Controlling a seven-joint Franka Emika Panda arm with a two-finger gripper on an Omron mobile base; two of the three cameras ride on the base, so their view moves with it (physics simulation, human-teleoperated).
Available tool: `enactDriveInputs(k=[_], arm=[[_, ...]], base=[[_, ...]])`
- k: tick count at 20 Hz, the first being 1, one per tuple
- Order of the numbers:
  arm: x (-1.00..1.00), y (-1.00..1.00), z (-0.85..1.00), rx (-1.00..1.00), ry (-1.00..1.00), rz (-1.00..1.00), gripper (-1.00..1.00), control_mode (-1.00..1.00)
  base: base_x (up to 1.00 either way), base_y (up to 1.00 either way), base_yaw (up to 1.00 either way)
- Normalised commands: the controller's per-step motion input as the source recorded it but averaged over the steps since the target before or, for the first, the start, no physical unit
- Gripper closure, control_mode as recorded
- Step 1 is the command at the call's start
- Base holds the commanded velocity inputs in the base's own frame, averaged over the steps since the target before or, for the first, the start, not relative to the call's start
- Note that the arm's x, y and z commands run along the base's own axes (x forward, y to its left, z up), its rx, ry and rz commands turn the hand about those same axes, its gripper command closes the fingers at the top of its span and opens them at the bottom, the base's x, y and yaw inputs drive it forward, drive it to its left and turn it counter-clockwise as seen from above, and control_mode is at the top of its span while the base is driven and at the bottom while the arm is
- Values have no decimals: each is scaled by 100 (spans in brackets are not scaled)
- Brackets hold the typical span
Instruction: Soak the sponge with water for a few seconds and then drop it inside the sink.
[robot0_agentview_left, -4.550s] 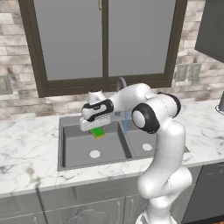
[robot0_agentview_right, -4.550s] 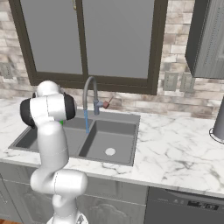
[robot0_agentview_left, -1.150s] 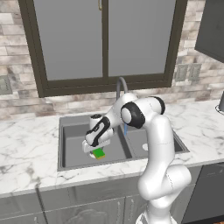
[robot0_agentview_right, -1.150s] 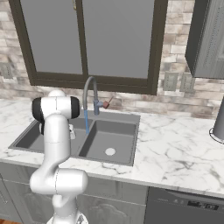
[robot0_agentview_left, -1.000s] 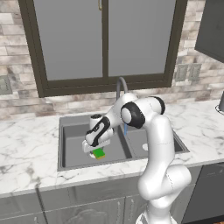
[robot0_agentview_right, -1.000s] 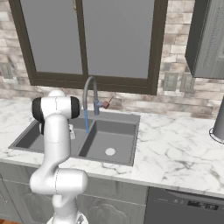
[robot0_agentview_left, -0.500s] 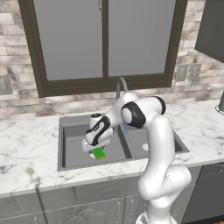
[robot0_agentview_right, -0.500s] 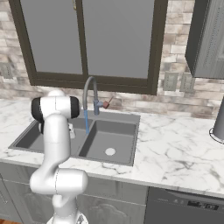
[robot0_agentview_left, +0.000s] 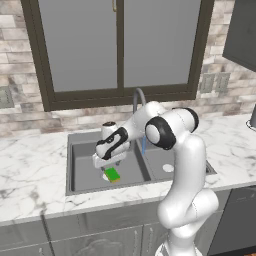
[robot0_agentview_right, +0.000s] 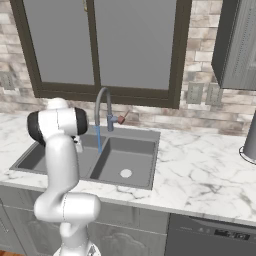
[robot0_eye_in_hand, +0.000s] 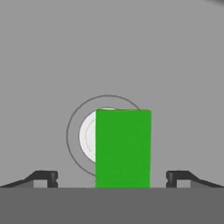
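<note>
A white marble table (robot0_agentview_right: 200, 165) runs below a dark-framed window (robot0_agentview_right: 100, 50) set in a pale brick wall (robot0_agentview_right: 200, 30). A grey upper cabinet (robot0_agentview_right: 235, 45) hangs above the table's right end, and a dishwasher front (robot0_agentview_right: 215, 235) sits beneath it.

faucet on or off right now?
On. A thin blue stream of water falls from the faucet spout into the sink; the left base view shows it too, beside the arm.

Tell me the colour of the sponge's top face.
Bright green; the sponge shows best in the hand view.
</note>
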Motion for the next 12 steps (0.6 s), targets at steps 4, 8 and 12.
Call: enactDriveInputs(k=[4, 8, 12], arm=[[-36, 0, 50, 0, -2, 0, -100, -100], [-36, 0, 49, 0, -6, 0, -100, -100], [-29, 0, 55, 0, -5, 0, -100, -100]], base=[[0, 0, 0], [0, 0, 0], [0, 0, 0]])
